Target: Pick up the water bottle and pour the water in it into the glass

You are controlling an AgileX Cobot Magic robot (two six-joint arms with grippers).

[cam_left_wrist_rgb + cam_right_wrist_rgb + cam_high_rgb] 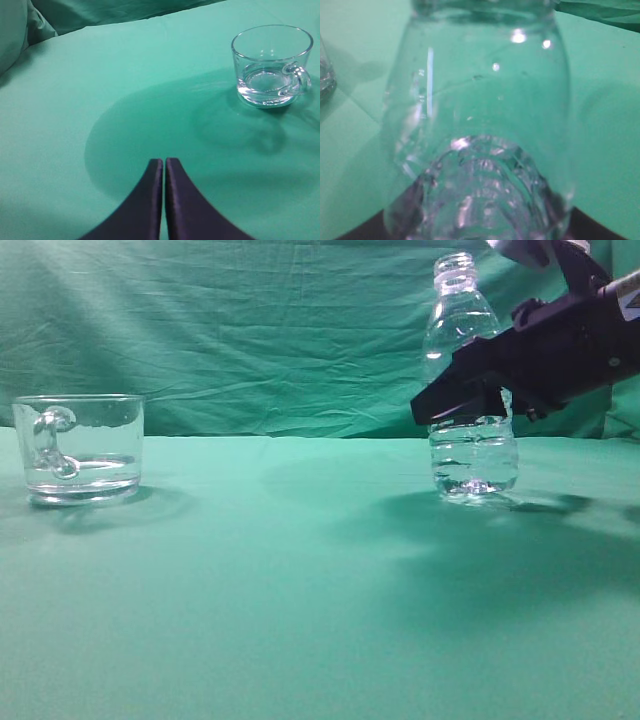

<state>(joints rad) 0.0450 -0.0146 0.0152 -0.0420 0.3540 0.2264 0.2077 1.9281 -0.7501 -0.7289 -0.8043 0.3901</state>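
The water bottle (470,455) stands upright and uncapped on the green cloth at the right, with clear water in its ribbed lower part. My right gripper (440,405) reaches in from the right at the bottle's middle. In the right wrist view the bottle (480,100) fills the frame, and the right gripper's (480,220) dark fingers press on both of its sides. The glass (80,445) stands at the far left, handle towards the camera. It also shows in the left wrist view (272,65), ahead and to the right of my left gripper (164,162), which is shut and empty above the cloth.
A green cloth (300,570) covers the table and a creased green backdrop (250,330) hangs behind it. The glass's edge shows at the left border of the right wrist view (324,75). Open cloth lies between glass and bottle.
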